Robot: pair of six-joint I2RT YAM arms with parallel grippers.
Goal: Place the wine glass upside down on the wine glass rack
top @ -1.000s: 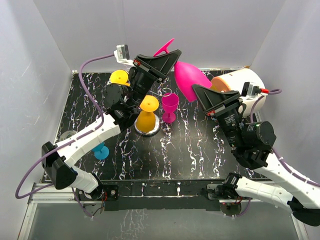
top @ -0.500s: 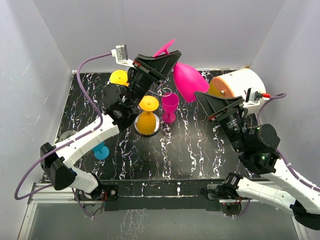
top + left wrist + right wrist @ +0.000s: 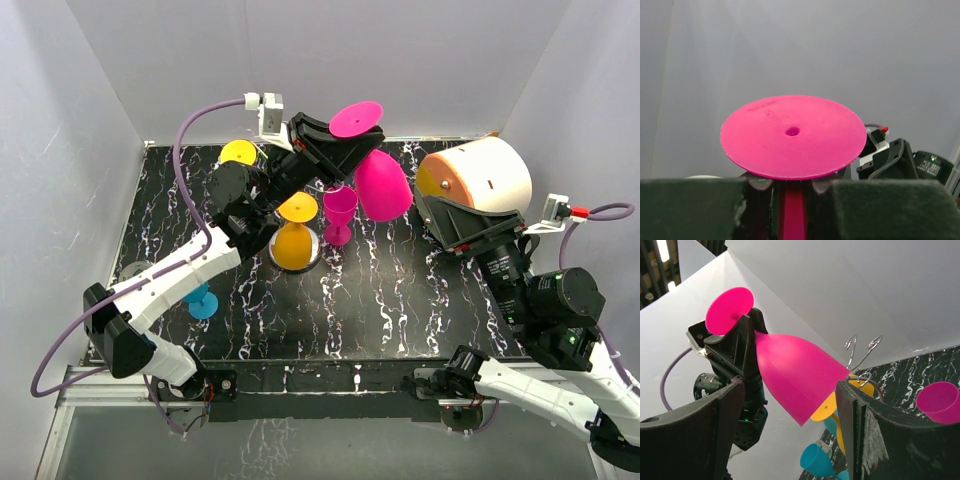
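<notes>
Wine glass [image 3: 383,185] inverted nr rack [image 3: 297,267] holding 1 yellow glass [image 3: 291,243], pink cup [image 3: 339,205] beside.

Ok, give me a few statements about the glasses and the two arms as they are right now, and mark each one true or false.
1. The left jaws hold the big pink glass by its stem, foot upward. True.
2. The right jaws are clamped on that glass's bowl. False: they stand wide open, not closed on it.
3. A yellow glass sits upside down on the rack. True.
4. The small pink glass lies on its side on the table. False: it stands upright, mouth up, beside the rack.
</notes>
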